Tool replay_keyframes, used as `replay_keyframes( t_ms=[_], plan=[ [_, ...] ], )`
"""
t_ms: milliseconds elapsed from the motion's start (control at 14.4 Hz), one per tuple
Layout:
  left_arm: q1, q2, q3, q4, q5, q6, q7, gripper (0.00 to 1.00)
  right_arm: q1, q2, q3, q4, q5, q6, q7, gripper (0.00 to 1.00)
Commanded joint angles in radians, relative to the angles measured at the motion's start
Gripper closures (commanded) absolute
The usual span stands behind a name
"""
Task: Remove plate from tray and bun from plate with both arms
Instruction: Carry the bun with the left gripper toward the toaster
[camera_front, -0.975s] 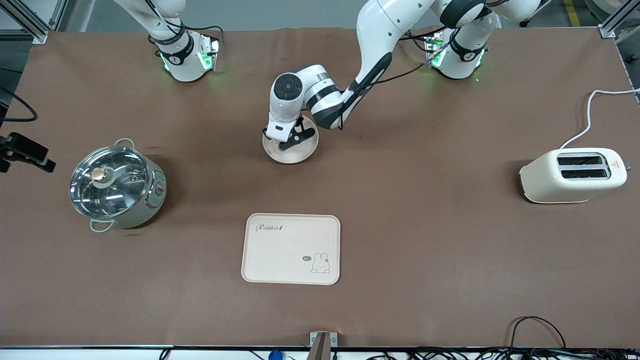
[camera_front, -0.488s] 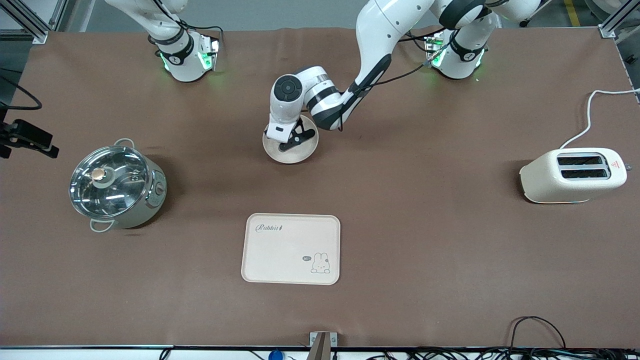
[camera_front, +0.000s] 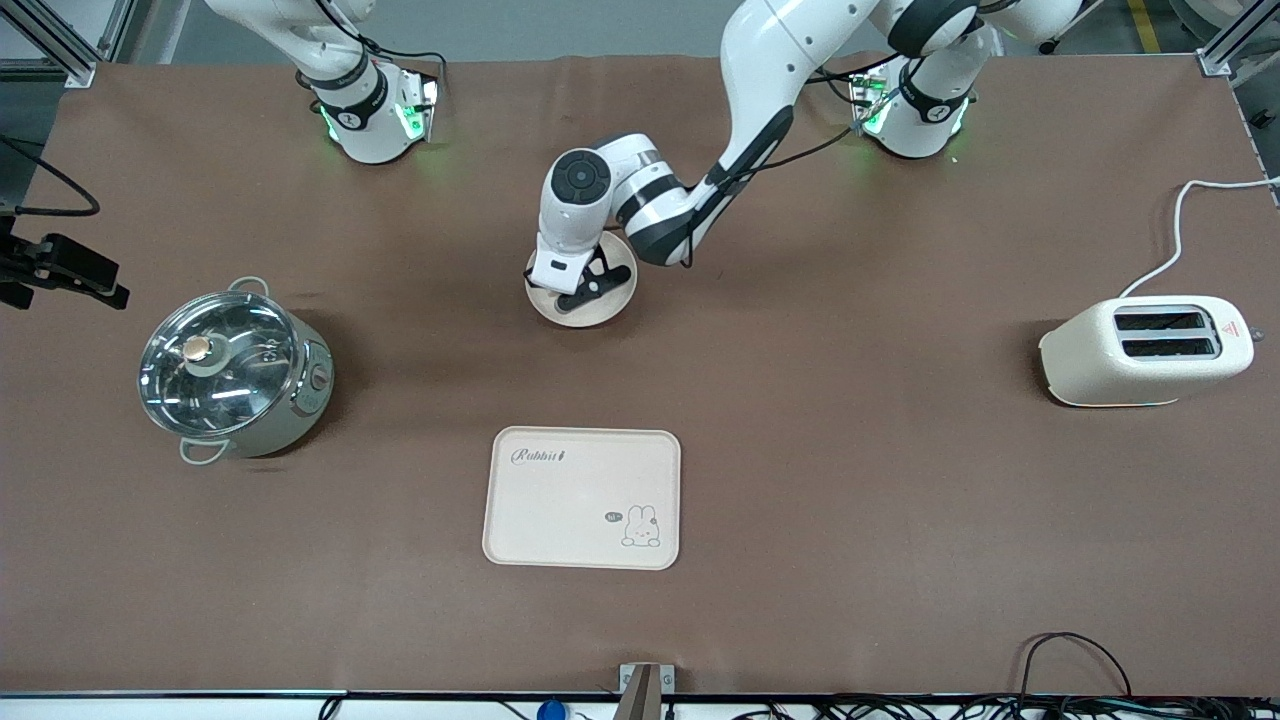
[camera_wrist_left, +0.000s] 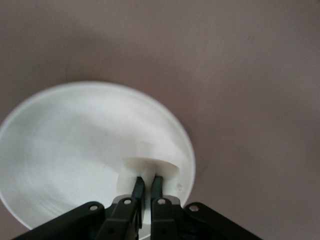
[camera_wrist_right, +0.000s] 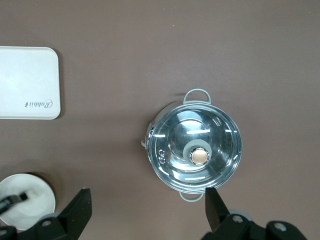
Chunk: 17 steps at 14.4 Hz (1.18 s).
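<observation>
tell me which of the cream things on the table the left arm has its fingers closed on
The small bun, gripped over the round plate by the left gripper. The rectangular rabbit tray lies nearer the camera and the toaster sits at the left arm's end, both untouched.

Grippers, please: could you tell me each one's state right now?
Left gripper: shut on the small cream bun.
Right gripper: open, empty, above the table.

Lidded pot, rabbit tray, toaster on table.
</observation>
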Motion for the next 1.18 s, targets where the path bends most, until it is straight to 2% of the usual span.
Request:
replay_keyframes(
  t_ms=[0,139,279,697,1115],
  plan=[
    [0.119,-0.14,-0.002,-0.023,0.085,-0.112,-0.01,1.0,0.019,-0.077,-0.011,-0.102,0.013,0.015,-0.001,0.0],
    [0.214,-0.184,-0.004,-0.021,0.128,-0.126,0.025,1.0,0.019,-0.125,-0.011,-0.184,0.022,0.055,-0.001,0.0],
    [0.318,-0.217,-0.004,-0.021,0.144,-0.126,0.143,1.0,0.019,-0.163,-0.011,-0.253,0.024,0.101,-0.001,0.0],
    [0.615,-0.216,-0.007,-0.023,0.133,-0.127,0.51,1.0,0.021,-0.159,-0.011,-0.215,0.024,0.095,0.0,0.0],
    [0.779,-0.09,-0.009,-0.021,0.118,-0.117,0.55,1.0,0.024,-0.157,-0.011,-0.209,0.024,0.094,0.0,0.0]
  ],
)
